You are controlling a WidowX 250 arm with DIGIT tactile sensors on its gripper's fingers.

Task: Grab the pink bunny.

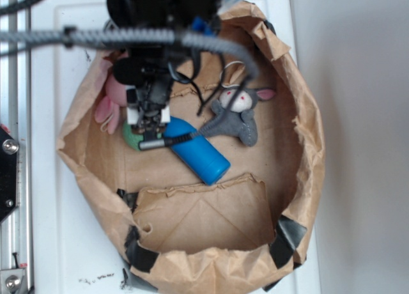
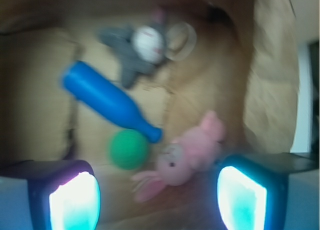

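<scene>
The pink bunny [image 1: 110, 101] lies at the left inside of a brown paper bag nest [image 1: 300, 179], partly hidden by the arm. In the wrist view the bunny [image 2: 187, 154] lies just ahead of the open jaws, nearer the right finger [image 2: 241, 197], its ears pointing toward the camera. My gripper [image 1: 149, 118] hangs above the green ball and beside the bunny; in the wrist view the gripper [image 2: 157, 200] is open and empty, above the bag floor.
A green ball [image 2: 129, 149] lies left of the bunny, touching a blue bottle [image 2: 107, 100]. A grey plush animal with a white face and loop [image 2: 137, 47] lies farther back. The paper wall [image 2: 270, 80] rises close on the right.
</scene>
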